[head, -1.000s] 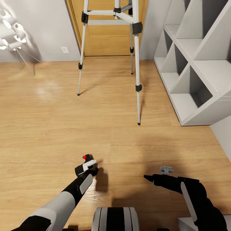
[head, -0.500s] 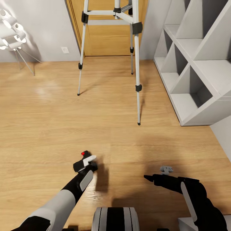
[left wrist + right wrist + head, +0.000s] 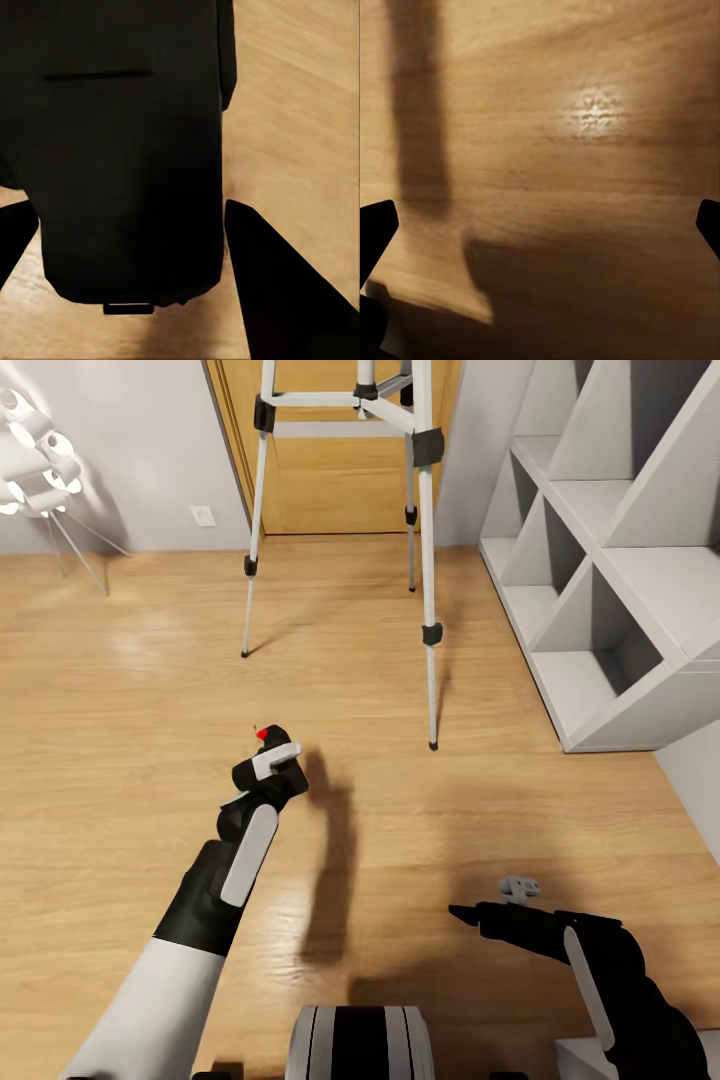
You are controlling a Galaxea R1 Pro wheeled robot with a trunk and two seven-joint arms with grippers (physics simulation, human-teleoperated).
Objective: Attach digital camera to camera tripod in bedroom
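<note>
The digital camera (image 3: pixel 276 742), black with its red button on top, is held above the wood floor with my left gripper (image 3: pixel 267 767) shut on it. In the left wrist view the camera's black body (image 3: pixel 127 150) sits between the two dark fingers (image 3: pixel 281 289). The camera tripod (image 3: pixel 427 560) stands farther ahead in front of the oak door, its silver legs spread on the floor and its head cut off by the frame's top. My right gripper (image 3: pixel 487 898) hangs low at the right, open and empty; in its wrist view the gripper (image 3: pixel 540 225) is over bare floor.
A white cube shelf (image 3: pixel 610 590) runs along the right wall. A white ball-shaped lamp on thin legs (image 3: pixel 40 470) stands at the far left by the grey wall. The oak door (image 3: pixel 330 470) is shut behind the tripod. Open wood floor lies between me and the tripod.
My left arm has stretched forward and risen, carrying the camera closer to the tripod's legs. The right arm and the view have stayed still.
</note>
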